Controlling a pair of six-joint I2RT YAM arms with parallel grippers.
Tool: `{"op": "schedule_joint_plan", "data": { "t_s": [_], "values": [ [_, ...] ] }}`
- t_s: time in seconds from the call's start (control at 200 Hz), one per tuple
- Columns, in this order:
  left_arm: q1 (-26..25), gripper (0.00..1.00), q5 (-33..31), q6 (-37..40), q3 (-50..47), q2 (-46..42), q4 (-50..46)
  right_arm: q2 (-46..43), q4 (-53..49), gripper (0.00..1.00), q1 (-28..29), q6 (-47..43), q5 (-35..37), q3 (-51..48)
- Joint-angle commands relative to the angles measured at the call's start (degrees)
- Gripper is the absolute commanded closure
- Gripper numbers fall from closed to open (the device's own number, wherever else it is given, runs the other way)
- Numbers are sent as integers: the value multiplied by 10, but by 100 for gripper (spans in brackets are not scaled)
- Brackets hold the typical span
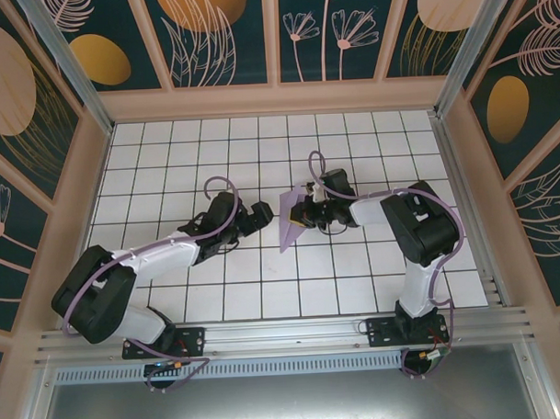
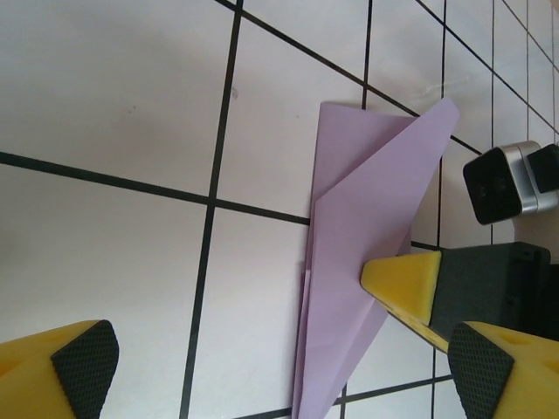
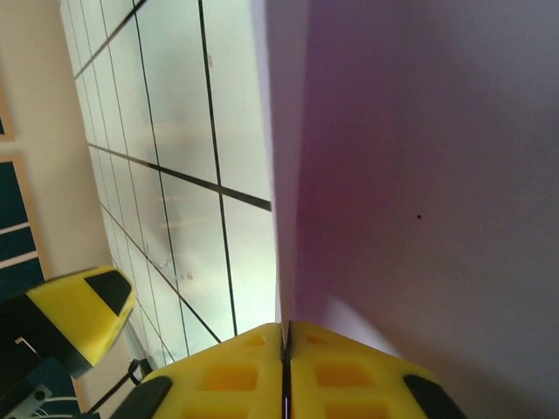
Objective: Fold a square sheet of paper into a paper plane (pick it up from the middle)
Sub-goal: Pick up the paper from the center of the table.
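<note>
The square sheet of paper stands folded into a narrow pointed lilac paper plane [image 1: 290, 224] near the middle of the white tiled table. My right gripper [image 1: 305, 214] is shut on its right side. In the right wrist view the yellow jaws [image 3: 285, 349] meet on the paper's edge and the purple plane [image 3: 419, 175] rises in front of them. The left wrist view has the plane [image 2: 349, 262] lying point-down across a tile line, with a right fingertip [image 2: 403, 284] on it. My left gripper [image 1: 262, 215] is open just left of the plane, its pads [image 2: 83, 358] wide apart and holding nothing.
Pink-framed patterned walls [image 1: 276, 99] close in the tiled table [image 1: 168, 158] at the back and both sides. An aluminium rail [image 1: 284, 333] runs along the near edge by the arm bases. The right wrist's camera block [image 2: 502, 183] sits close to the plane's top corner.
</note>
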Motion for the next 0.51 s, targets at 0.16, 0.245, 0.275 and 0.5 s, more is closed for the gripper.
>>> {"op": "schedule_joint_plan", "data": {
  "t_s": [0.16, 0.245, 0.275, 0.5],
  "values": [
    [7, 1, 112, -70, -25, -51, 88, -55, 129, 93, -27, 60, -74, -14],
    [7, 2, 135, -88, -31, -58, 119, -67, 146, 93, -37, 82, -104, 0],
    [7, 1, 146, -94, -32, -58, 133, -70, 153, 93, -39, 89, -114, 4],
    [7, 1, 193, -119, -31, -52, 199, -76, 222, 93, -39, 171, -170, 23]
  ]
}}
